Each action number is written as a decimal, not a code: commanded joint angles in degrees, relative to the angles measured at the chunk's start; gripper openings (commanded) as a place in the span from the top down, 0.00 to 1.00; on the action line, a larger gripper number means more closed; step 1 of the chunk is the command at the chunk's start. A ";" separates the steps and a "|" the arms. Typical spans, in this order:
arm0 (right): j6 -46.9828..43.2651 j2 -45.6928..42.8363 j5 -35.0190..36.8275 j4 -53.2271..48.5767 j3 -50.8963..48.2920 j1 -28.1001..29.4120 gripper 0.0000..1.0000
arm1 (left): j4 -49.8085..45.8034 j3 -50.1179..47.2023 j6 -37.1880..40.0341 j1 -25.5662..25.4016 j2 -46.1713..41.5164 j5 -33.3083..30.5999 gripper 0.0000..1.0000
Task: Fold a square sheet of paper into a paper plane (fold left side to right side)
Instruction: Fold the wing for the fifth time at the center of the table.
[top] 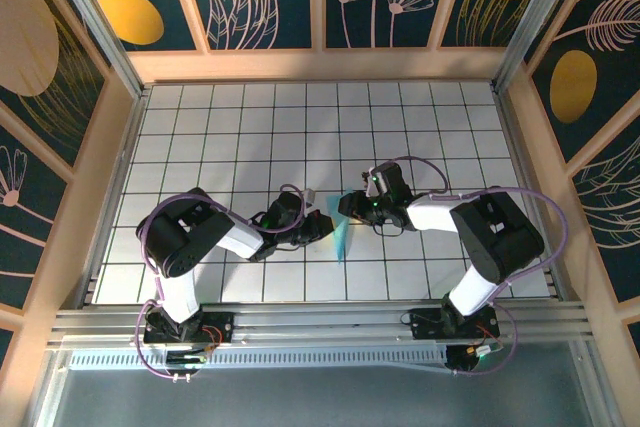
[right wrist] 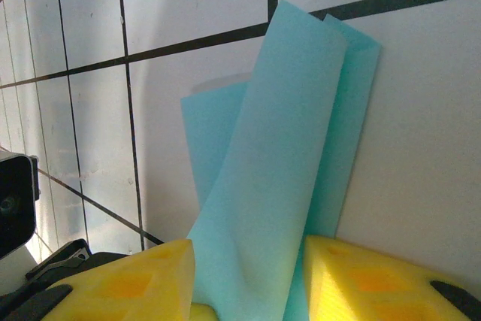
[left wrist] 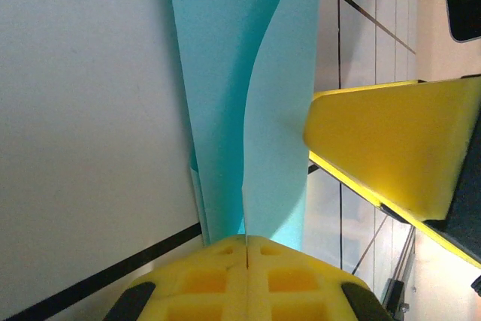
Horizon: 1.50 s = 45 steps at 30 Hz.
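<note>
The light-blue sheet of paper [top: 343,239] lies folded into a slim layered shape on the white grid table, between my two grippers. My left gripper [top: 318,226] comes at it from the left. In the left wrist view its yellow fingers [left wrist: 218,276] are pressed together, and a raised flap of the paper [left wrist: 274,110] rises from their seam, so the left gripper [left wrist: 246,240] is shut on it. My right gripper [top: 352,209] is at the paper's upper right. In the right wrist view it [right wrist: 246,252] stands open, with a curled flap of the paper [right wrist: 285,133] lying between its fingers.
Wooden walls [top: 320,65] with dark floral panels close in the white grid table [top: 250,127] at the back and sides. An aluminium rail [top: 320,325] with both arm bases runs along the near edge. The right gripper's yellow finger [left wrist: 391,148] stands close beside the paper in the left wrist view.
</note>
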 commanded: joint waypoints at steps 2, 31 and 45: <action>-0.37 0.66 2.14 -0.15 0.54 1.30 0.58 | -7.42 0.60 1.19 0.38 0.64 -2.96 1.00; -0.54 -2.64 4.62 -3.56 1.15 1.21 0.57 | -14.00 2.62 1.87 0.30 2.41 -5.04 1.00; -1.41 -6.50 5.06 -5.62 0.86 0.56 0.58 | -14.79 3.39 2.52 0.29 3.14 -4.86 1.00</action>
